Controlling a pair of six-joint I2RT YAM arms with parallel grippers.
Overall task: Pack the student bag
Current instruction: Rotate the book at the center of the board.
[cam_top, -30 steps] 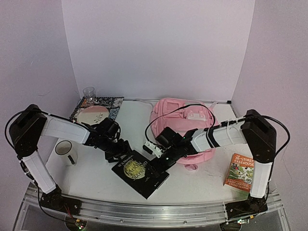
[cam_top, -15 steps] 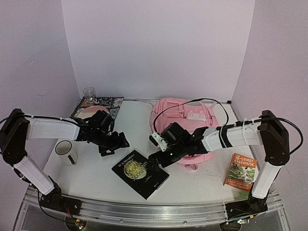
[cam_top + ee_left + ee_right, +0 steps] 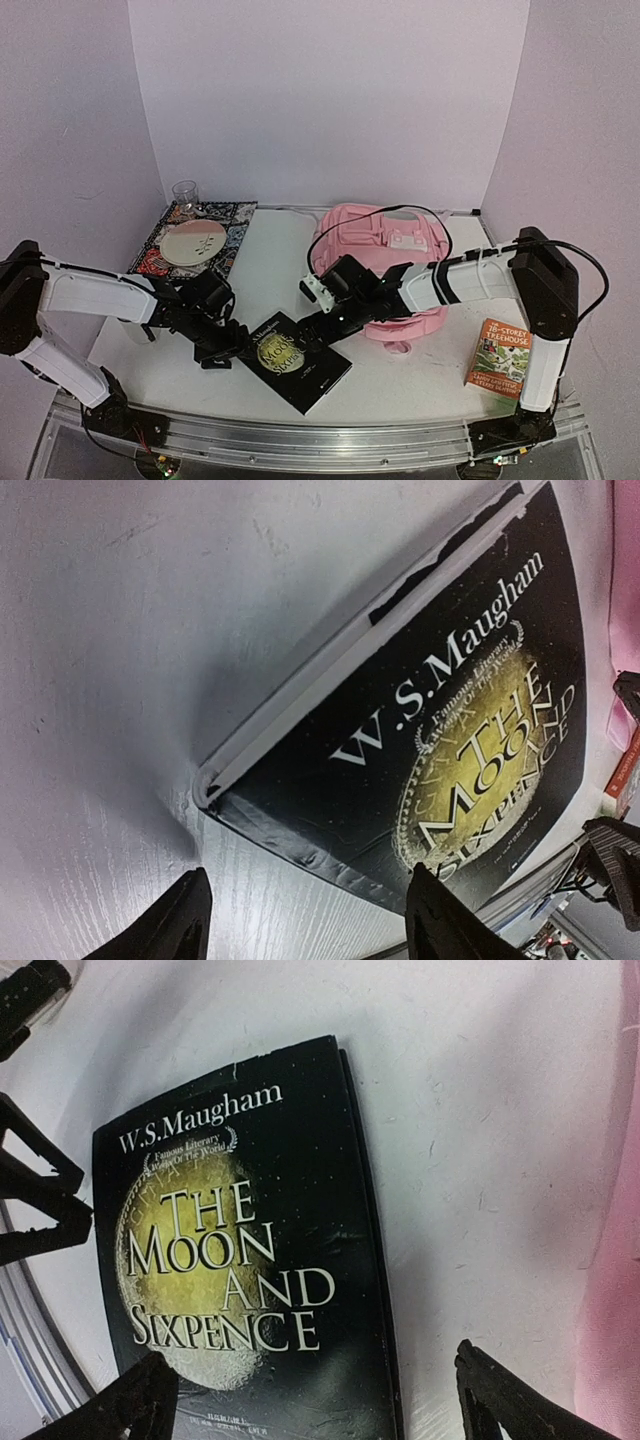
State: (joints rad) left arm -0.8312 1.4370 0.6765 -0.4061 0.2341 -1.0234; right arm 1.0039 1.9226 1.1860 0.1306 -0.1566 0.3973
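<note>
Straddling opposite edges of the black, gold-mooned paperback book (image 3: 295,365), left gripper (image 3: 228,345) and right gripper (image 3: 322,335) both gape, gripping nothing, beside the soft pale-pink fabric student bag (image 3: 350,235).

Even, soft light is cast from above, and the walls are tinted lilac. Faint shadows are thrown on the surface (image 3: 400,385) under the arms. In the left wrist view a dark shadow is laid beside the book (image 3: 450,730), and a faint sheen is seen on its cover. In the right wrist view the right pincer (image 3: 320,1400) is rendered dark and soft-edged, and the bag (image 3: 615,1260) is blurred.
</note>
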